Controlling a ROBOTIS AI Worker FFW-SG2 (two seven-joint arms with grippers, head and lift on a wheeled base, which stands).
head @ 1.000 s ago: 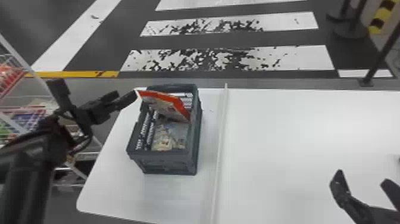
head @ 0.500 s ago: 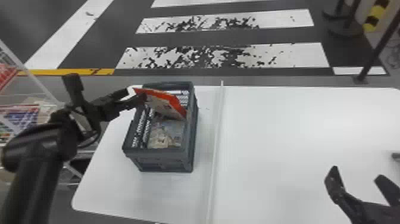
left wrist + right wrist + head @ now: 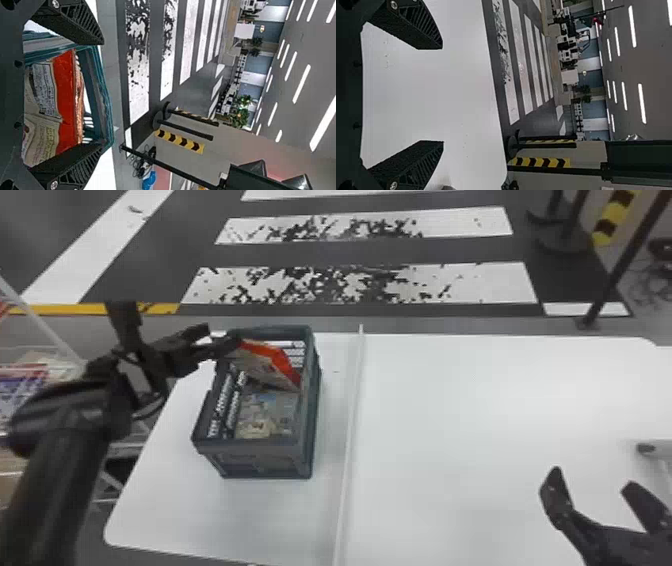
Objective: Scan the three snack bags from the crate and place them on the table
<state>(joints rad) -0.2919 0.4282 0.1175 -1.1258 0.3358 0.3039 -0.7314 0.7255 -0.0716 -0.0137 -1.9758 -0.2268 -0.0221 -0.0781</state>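
The left arm (image 3: 60,470) is black, with a thick, rounded, tube-like section, a bulging joint and pale streaks of sheen. A thin dark cable (image 3: 155,408) curves below its wrist. The left end effector (image 3: 220,336) and right end effector (image 3: 593,480) are black as well, with wedge-shaped fingers (image 3: 73,21), slanting ribs along their sides, grainy inner faces, and round silvery screws (image 3: 55,4) near the finger bases

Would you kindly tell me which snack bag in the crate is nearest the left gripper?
The red-edged bag, leaning at a slant in the crate's far end, near the open left gripper; the paler packaging lies lower, showing no red.
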